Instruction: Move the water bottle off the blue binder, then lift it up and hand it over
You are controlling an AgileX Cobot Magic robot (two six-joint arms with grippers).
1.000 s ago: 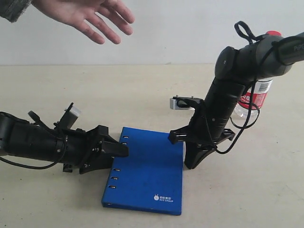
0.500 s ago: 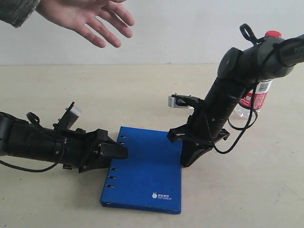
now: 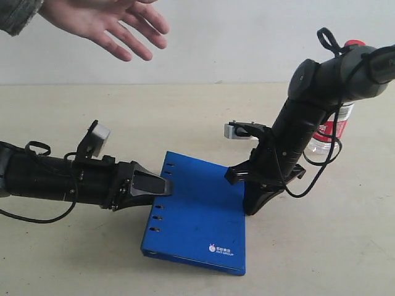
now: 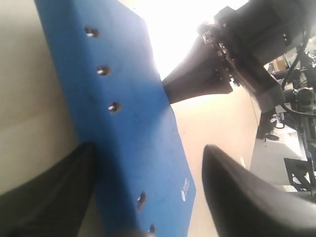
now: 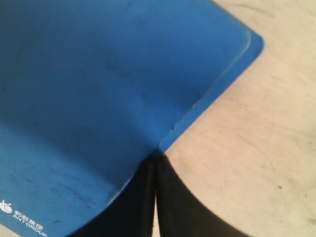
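Blue binder (image 3: pixel 197 216) is tilted, its spine side raised off the table (image 3: pixel 345 246), nearest to the camera. The left gripper (image 3: pixel 162 185) has its fingers apart on either side of the spine edge, clamping it; if the grip is too shallow, I think the cover may slip out. The right gripper (image 3: pixel 250 208) has its fingers together, tips touching the opposite edge; a push there could turn the binder. Behind this arm the water bottle (image 3: pixel 338 126) stands upright on the table, off the binder, and the arm or its cable could tip it. Farthest, a person's hand (image 3: pixel 102 21) is open.
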